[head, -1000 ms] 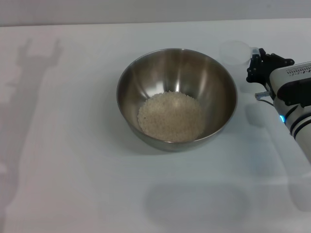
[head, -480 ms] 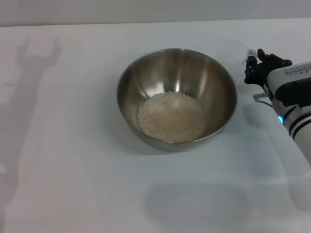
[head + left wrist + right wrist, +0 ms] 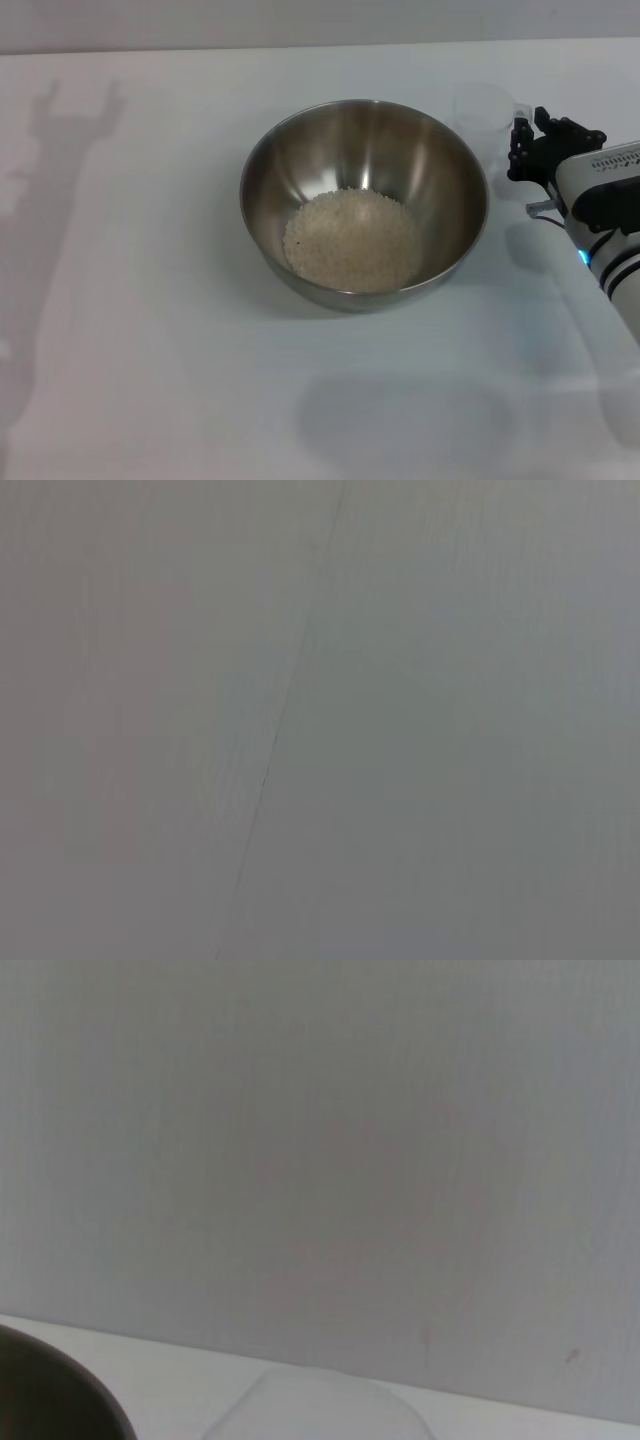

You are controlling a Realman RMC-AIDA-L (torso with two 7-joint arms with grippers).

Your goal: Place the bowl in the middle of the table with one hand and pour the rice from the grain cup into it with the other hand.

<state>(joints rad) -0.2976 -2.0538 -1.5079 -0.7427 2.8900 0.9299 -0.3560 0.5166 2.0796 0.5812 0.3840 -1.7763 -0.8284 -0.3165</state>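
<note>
Right gripper [image 3: 522, 143] sits at about 3 o'clock from the bowl, out past its right rim, dark fingers pointing toward the far side of the table. It meets the grain cup [image 3: 484, 108] at the cup's small handle; whether the jaws are clamped on the handle or parted beside it, cannot tell. Cup stands upright on the table [image 3: 150, 300], at roughly 2 o'clock from the bowl's centre, just beside the rim but apart from it; it looks clear right through, no grains visible inside. In the right wrist view the cup's rim [image 3: 320, 1405] shows as a pale arc, with the dark edge of the bowl [image 3: 55, 1390] in the corner near it. White forearm of the right arm runs off toward 4 o'clock with a small blue light on it. The bowl [image 3: 300, 160] sits near the table's middle, upright. The rice [image 3: 352, 240] lies in a low off-white heap over its bottom, slightly toward the near wall. Left gripper not in view; only an arm-shaped shadow falls on the table at 9 to 10 o'clock. Left wrist view shows plain grey surface with a thin line.
</note>
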